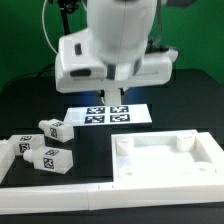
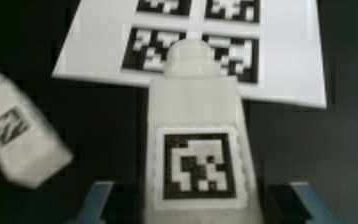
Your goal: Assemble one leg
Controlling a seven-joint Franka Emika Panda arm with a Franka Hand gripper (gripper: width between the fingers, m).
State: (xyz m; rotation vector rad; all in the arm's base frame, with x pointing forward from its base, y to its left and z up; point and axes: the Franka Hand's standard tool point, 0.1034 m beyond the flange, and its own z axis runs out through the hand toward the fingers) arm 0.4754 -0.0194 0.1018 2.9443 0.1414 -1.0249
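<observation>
In the wrist view a white leg (image 2: 197, 120) with a black-and-white tag on its face lies lengthwise between my gripper (image 2: 202, 203) fingers. Its far tip reaches over the edge of the marker board (image 2: 105, 60). The blue fingertips (image 2: 105, 203) stand on either side of the leg, and the gripper is closed on it. In the exterior view the gripper (image 1: 118, 95) hangs low over the marker board (image 1: 108, 114) and this leg shows between its fingers. The white tabletop (image 1: 165, 160) lies at the exterior view's right.
Three more legs lie at the exterior view's left: one (image 1: 53, 128) near the marker board, one (image 1: 22, 147) at the far left, one (image 1: 52, 158) in front. One of them shows in the wrist view (image 2: 19, 130). A white rail (image 1: 60, 192) runs along the front.
</observation>
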